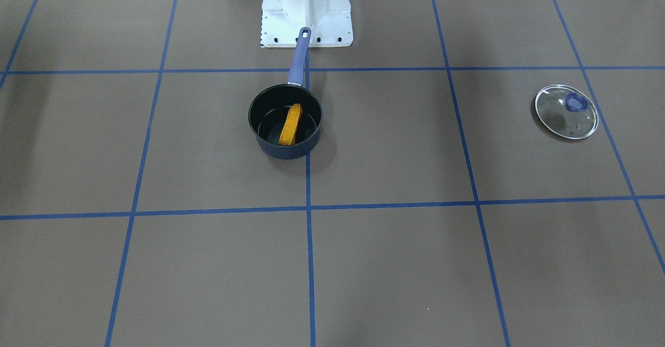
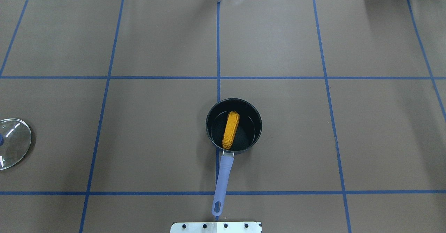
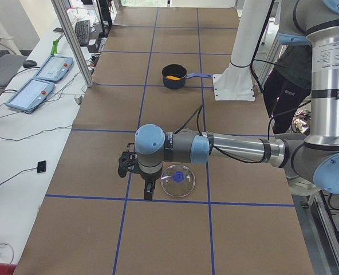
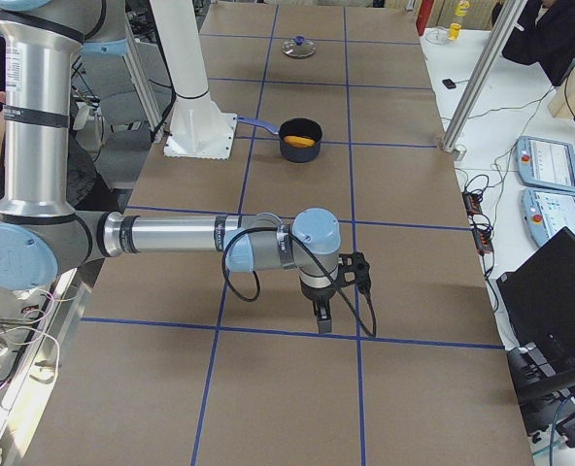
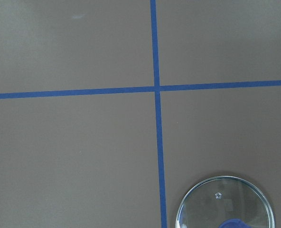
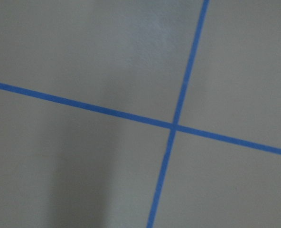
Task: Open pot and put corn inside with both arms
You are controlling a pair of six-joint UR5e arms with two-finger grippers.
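Note:
The dark navy pot (image 1: 283,151) stands open at the table's middle, its purple-blue handle (image 2: 223,179) pointing at the robot base. The yellow-orange corn (image 1: 290,124) lies inside it, also seen from overhead (image 2: 231,129). Neither gripper shows in the overhead or front view. My left gripper (image 3: 148,192) hangs over the table beside the glass lid, far from the pot (image 3: 174,83); I cannot tell whether it is open or shut. My right gripper (image 4: 323,318) hangs over bare table at the other end, far from the pot (image 4: 300,150); its state cannot be told either.
The round glass lid (image 1: 566,111) with a blue knob lies flat on the table on my left side (image 2: 12,144) and shows at the bottom of the left wrist view (image 5: 226,204). The white base block (image 1: 306,9) stands just behind the pot handle. Blue tape lines grid the brown table.

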